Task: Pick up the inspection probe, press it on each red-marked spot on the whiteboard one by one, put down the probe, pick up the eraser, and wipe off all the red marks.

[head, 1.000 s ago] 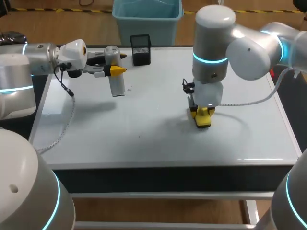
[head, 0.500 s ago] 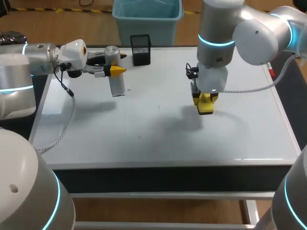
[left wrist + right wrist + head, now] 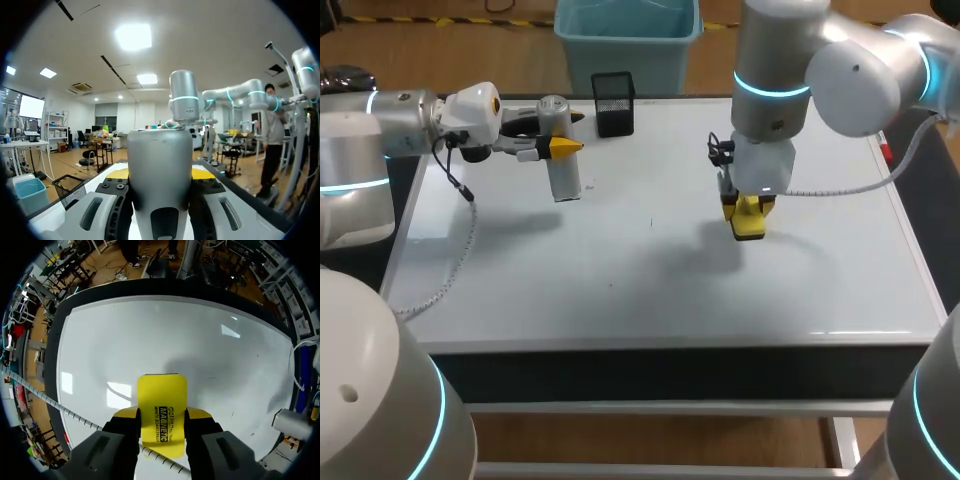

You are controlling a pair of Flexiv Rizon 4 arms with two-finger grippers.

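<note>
The whiteboard (image 3: 620,260) covers the tabletop, and I see no red marks on it, only a few tiny dark specks. My left gripper (image 3: 560,148) hangs over the board's far left, shut on the grey cylindrical probe (image 3: 564,175), which stands upright. In the left wrist view the probe (image 3: 160,185) fills the gap in the left gripper (image 3: 160,175). My right gripper (image 3: 747,218) points down right of the board's middle, shut on the yellow eraser (image 3: 748,226). The eraser (image 3: 161,410) is held a little above the whiteboard (image 3: 150,340), casting a shadow. The probe (image 3: 292,422) shows far off to one side.
A black mesh pen holder (image 3: 613,102) stands at the board's far edge. A small red object (image 3: 886,150) lies at the right edge. The left arm's cable (image 3: 455,260) hangs down onto the board's left side.
My right gripper has lifted the eraser and carried it a little toward the far edge. The left arm and the probe have not moved.
</note>
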